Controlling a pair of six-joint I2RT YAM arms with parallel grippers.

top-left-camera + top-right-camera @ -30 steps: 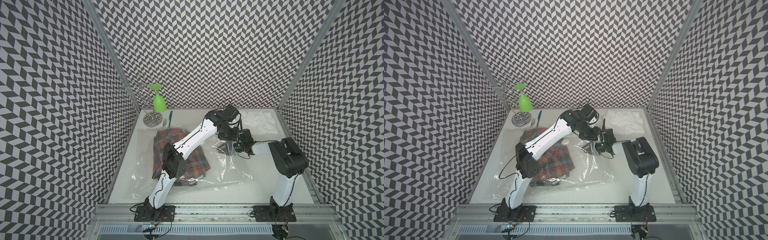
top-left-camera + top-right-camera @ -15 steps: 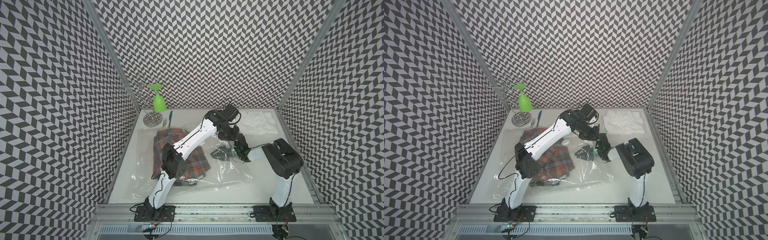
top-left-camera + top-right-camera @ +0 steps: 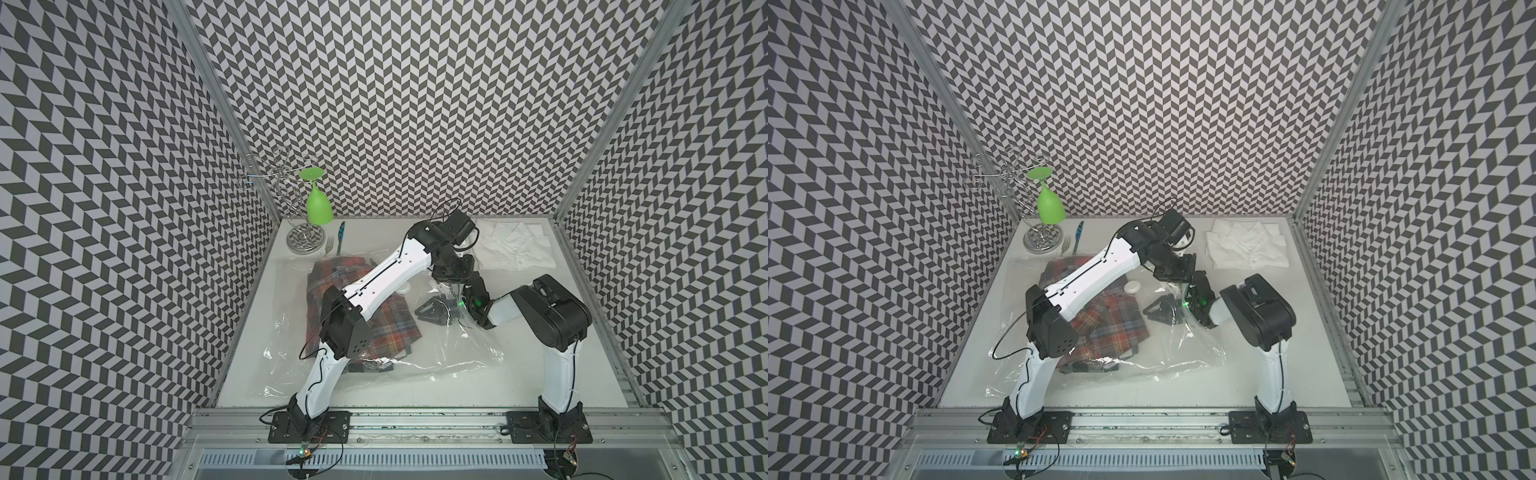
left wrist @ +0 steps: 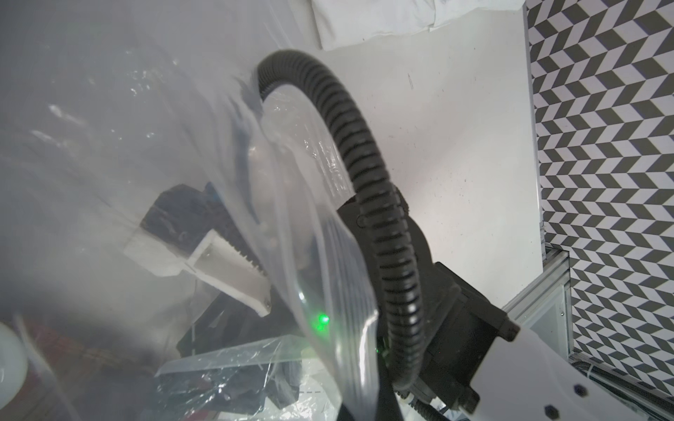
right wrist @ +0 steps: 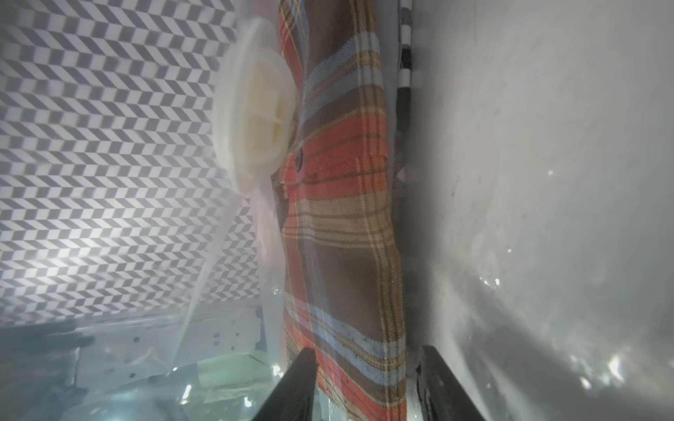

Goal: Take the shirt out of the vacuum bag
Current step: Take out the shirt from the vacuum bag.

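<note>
Wire rack (image 3: 305, 243) holding an upside-down green glass (image 3: 319, 204), far-left corner of the bench (image 3: 457, 392). Crinkly clear vacuum bag (image 3: 461, 353) lies mid-bench with a folded plaid shirt (image 3: 390, 328) inside and a round white valve cap (image 3: 1133, 286) on its face. Left tool (image 3: 453, 280) clenched on the bag's raised rim. Right tool (image 3: 422, 311) is inside the bag, jaws apart astride the shirt's edge. Rumpled white shirt (image 3: 515, 247) at far right.

One vacuum bag (image 3: 449, 345), one plaid shirt (image 3: 395, 328), one white shirt (image 3: 515, 245), one glass (image 3: 319, 203)
</note>
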